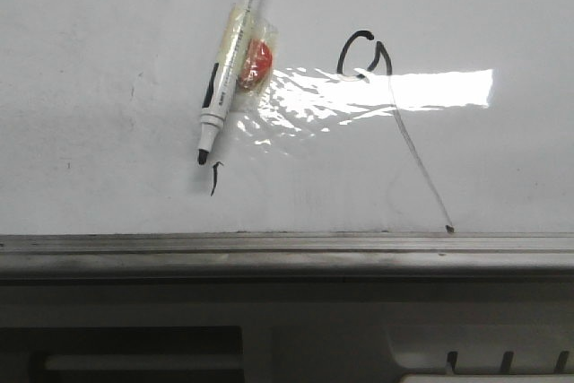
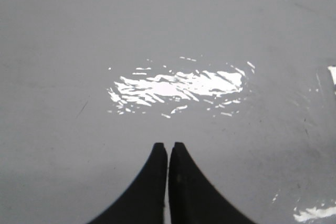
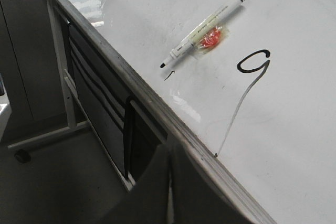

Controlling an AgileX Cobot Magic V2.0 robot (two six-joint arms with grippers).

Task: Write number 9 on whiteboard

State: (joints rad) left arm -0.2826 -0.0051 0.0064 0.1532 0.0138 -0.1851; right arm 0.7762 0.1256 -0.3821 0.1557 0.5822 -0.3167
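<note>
Jaws on both arms are pressed together with nothing between them. The left gripper (image 2: 168,148) hangs over a bare, glossy stretch of the whiteboard (image 1: 90,60) with a bright glare patch ahead of its tips. The right gripper (image 3: 169,153) sits out past the board's edge, over the grey bottom rail (image 1: 287,244), well away from the pen.

The number 9 (image 1: 377,96) is on the board, right of center in the front view: a small open loop up top in solid black, then a long, fainter slanted tail that runs down and ends in a dark dot right at the rail. A glare streak cuts across just under the loop.

The marker (image 1: 231,60) lies flat on the board to the left of the 9, uncapped tip pointing toward the rail, with a bit of clear tape and something red (image 1: 256,60) stuck at its middle. Just below the tip there's a short black tick mark (image 1: 215,179).
</note>
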